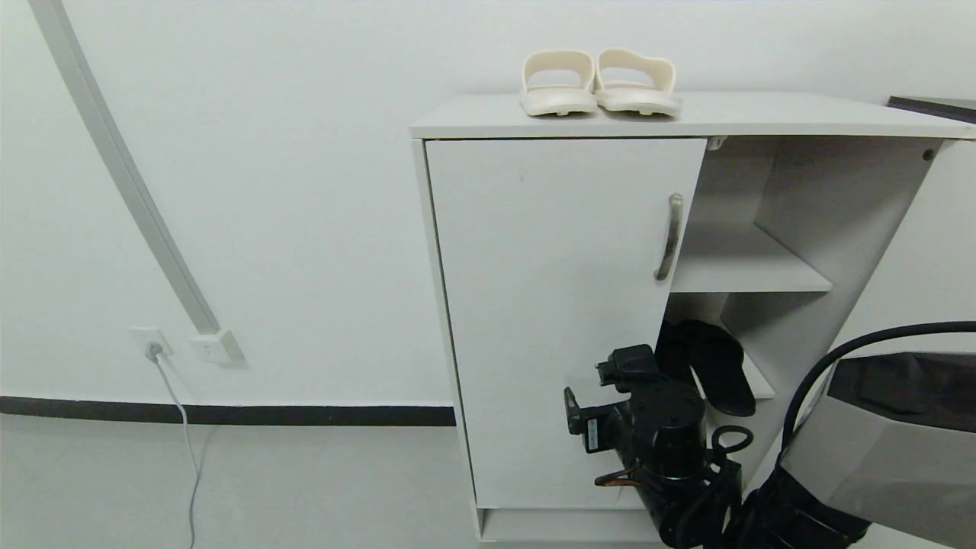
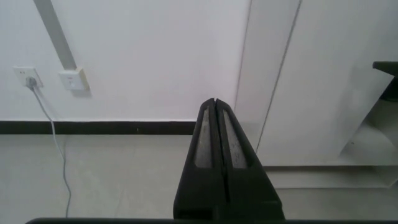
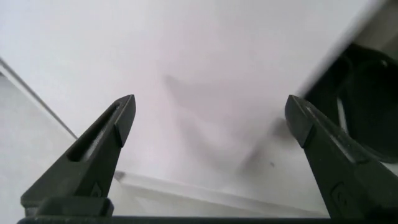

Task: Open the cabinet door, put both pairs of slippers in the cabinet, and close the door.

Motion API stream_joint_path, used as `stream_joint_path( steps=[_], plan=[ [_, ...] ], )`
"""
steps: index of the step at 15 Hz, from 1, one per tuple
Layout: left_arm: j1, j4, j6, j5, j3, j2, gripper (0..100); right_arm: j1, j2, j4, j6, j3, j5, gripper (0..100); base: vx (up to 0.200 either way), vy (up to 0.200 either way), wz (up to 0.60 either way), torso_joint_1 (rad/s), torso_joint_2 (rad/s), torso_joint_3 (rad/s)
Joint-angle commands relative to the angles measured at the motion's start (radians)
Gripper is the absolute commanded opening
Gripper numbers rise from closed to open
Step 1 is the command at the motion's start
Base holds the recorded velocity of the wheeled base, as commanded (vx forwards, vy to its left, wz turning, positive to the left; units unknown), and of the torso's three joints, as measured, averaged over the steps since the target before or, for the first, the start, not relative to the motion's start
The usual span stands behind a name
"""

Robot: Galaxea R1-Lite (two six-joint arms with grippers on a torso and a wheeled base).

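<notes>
Low before cabinet door (image 1: 557,305): right gripper (image 3: 210,104) spread wide | left gripper (image 2: 214,107) pinched closed

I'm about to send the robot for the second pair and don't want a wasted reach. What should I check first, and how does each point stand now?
1. Right side of the white wooden cabinet open, shelves exposed: ok.
2. Pair of black slippers on the lower shelf inside: ok.
3. Pair of cream slide slippers inside: not ok, they sit on the cabinet's top.
4. Right gripper open and empty: ok; it faces the closed left door low down.
5. Left gripper ready to grasp: not ok, shut on nothing.
</notes>
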Motion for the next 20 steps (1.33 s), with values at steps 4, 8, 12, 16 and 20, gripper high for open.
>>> stream_joint_path(
  steps=[4,8,12,16,20],
  plan=[
    [0.001,-0.001,0.0,0.0,0.0,0.002,0,-0.01,0.0,-0.069,-0.036,0.055,0.052,100,0.0,0.0,0.0,0.0,0.0,0.0],
    [0.001,-0.001,0.0,0.001,0.0,0.0,0,-0.01,0.003,-0.074,-0.037,0.058,0.054,100,0.0,0.0,0.0,0.0,0.0,0.0],
    [0.001,-0.001,0.0,0.001,0.0,0.0,0,-0.01,0.004,-0.081,-0.039,0.054,0.052,100,0.0,0.0,0.0,0.0,0.0,0.0],
    [0.001,-0.001,0.001,0.001,0.0,0.002,0,-0.01,0.0,-0.1,-0.039,0.054,0.052,100,0.0,0.0,0.0,0.001,-0.06,-0.098],
    [0.001,-0.001,0.0,0.001,0.0,0.0,0,-0.01,0.0,-0.098,-0.039,0.054,0.052,100,0.0,0.0,0.0,0.025,-0.41,-0.351]
  ],
)
